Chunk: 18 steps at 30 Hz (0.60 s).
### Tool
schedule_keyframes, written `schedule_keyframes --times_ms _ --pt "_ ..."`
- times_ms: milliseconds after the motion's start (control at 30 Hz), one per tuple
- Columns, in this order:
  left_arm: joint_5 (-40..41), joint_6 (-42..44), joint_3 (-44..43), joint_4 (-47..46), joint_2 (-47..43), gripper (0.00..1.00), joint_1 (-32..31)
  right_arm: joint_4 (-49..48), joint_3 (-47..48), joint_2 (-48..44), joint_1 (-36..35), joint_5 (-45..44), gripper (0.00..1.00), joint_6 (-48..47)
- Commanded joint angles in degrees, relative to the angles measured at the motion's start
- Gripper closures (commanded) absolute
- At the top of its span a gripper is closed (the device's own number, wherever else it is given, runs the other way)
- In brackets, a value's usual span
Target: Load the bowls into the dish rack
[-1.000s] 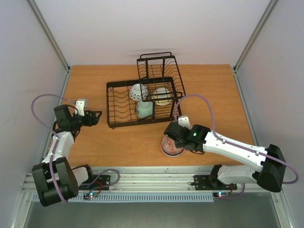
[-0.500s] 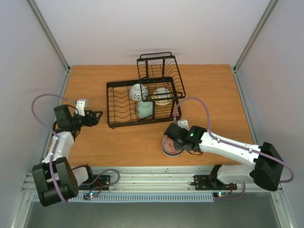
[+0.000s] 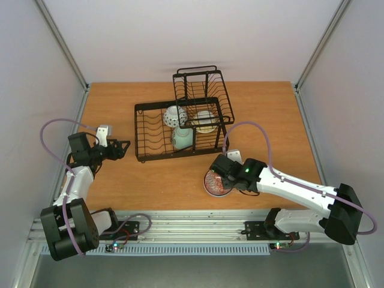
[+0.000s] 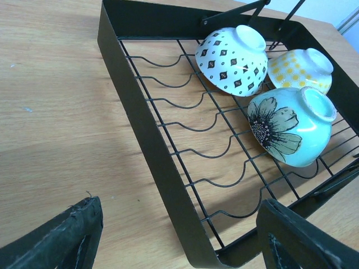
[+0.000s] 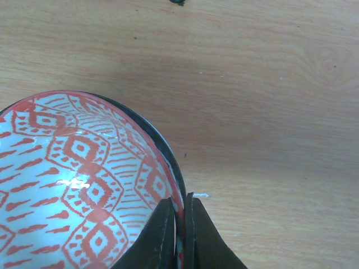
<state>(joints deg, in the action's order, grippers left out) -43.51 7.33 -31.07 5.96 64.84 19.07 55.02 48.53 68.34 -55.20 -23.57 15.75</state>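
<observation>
A bowl with a red pattern on pale blue (image 3: 216,183) (image 5: 78,185) rests on the table near the front edge. My right gripper (image 3: 223,177) (image 5: 180,235) is shut on its rim, one finger inside and one outside. The black wire dish rack (image 3: 150,129) (image 4: 146,129) stands at mid-table. Three bowls lie in its lower basket: a white one with dark diamonds (image 4: 233,53), a yellow-dotted one (image 4: 300,70) and a pale teal one with a flower (image 4: 291,131). My left gripper (image 3: 123,147) (image 4: 179,241) hangs open just left of the rack, holding nothing.
The rack's smaller raised basket (image 3: 201,90) sits at its back right. Bare wooden table (image 3: 270,120) lies on both sides of the rack. Grey walls enclose the table, and a metal rail (image 3: 198,219) runs along the near edge.
My right gripper has closed onto the red-patterned bowl's rim, and the bowl has tipped slightly. The left arm has not moved.
</observation>
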Motion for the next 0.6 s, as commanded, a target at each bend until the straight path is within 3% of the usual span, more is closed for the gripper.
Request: schedule_keyframes --times_ms 0,300,567 --pt "-1.5 0.8 -1.3 -0.5 0.2 0.24 0.4 5.1 3.5 -3.3 0.1 -3.3 0.99 -1.0" --pt "-5.4 2.1 -2.3 1.9 1.4 0.24 -0.7 2.8 10.8 -4.1 -3.7 -4.0 0.99 -7.2" --pt "-5.4 9.3 -3.6 9.0 1.3 0.23 -8.0 -0.4 22.3 9.1 -10.9 -6.4 0.99 -11.8"
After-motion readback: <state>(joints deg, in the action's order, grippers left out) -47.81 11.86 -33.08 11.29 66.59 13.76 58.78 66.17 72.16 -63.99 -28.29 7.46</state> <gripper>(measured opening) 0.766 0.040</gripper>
